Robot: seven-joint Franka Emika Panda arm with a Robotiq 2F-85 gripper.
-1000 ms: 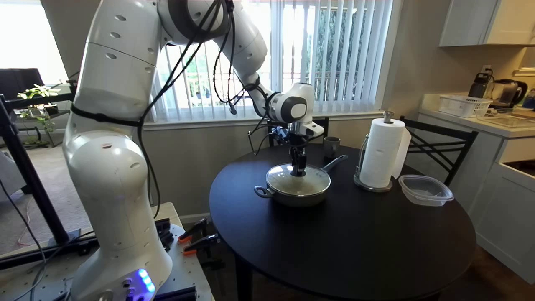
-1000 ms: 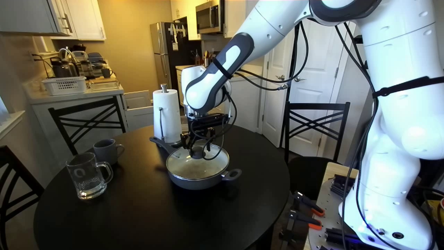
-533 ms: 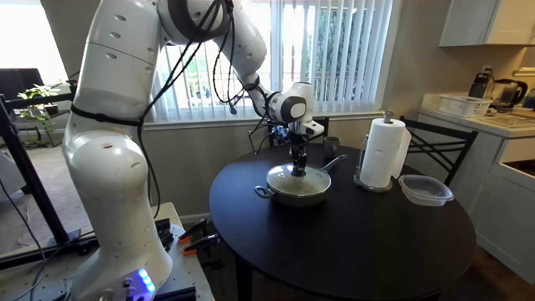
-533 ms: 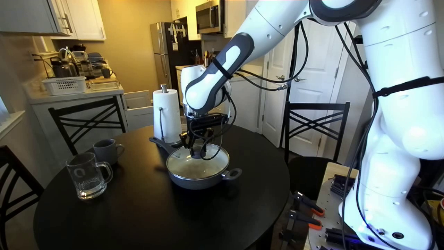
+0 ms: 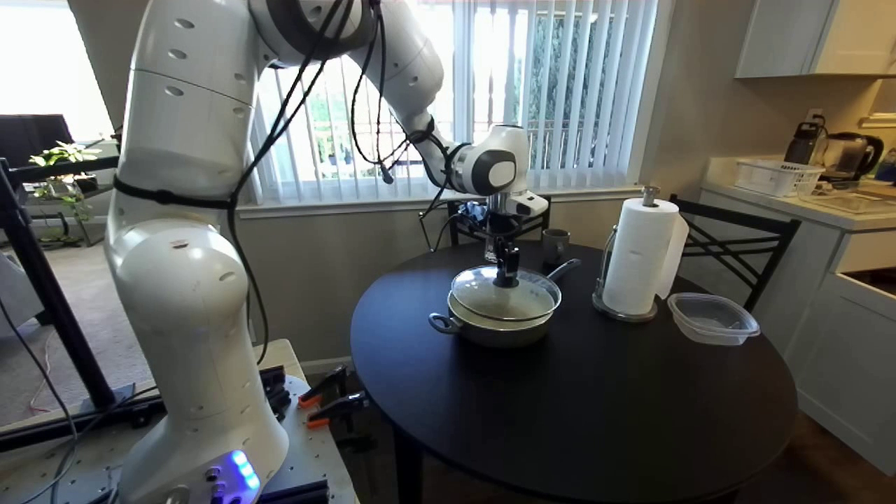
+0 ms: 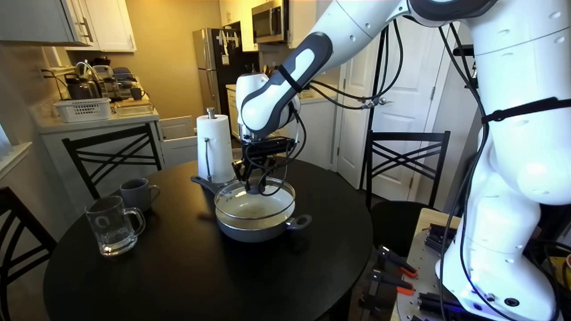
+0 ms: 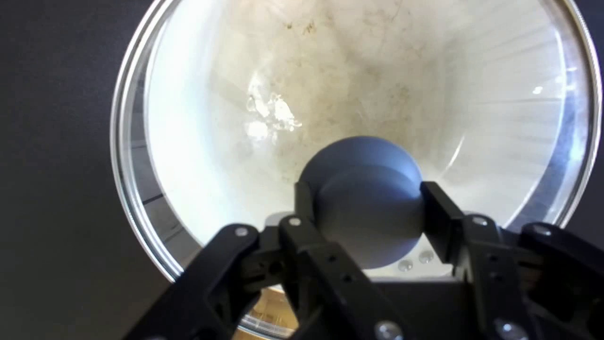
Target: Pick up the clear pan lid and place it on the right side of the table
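The clear pan lid (image 5: 476,292) is raised a little off the silver pan (image 5: 500,336), and a gap shows between lid rim and pan rim in both exterior views. My gripper (image 7: 362,200) is shut on the lid's dark round knob (image 7: 368,153), one finger pressed to each side of it. Through the glass of the lid (image 6: 238,205) the pale inside of the pan shows. The lid hangs slightly tilted and still overlaps the pan (image 6: 252,233). Below everything is the dark table (image 5: 595,420).
The pan's long handle (image 5: 564,269) points toward a paper towel roll (image 5: 635,259) on a stand. Beyond the roll sits a clear plastic bowl (image 5: 712,323). A glass mug (image 6: 111,229) and a grey mug (image 6: 135,195) stand near the window-side edge.
The lid was resting on the pan; now it has risen with my gripper and shifted slightly. Earlier the jaws closed in on the knob. The pan has stayed nearly in place.
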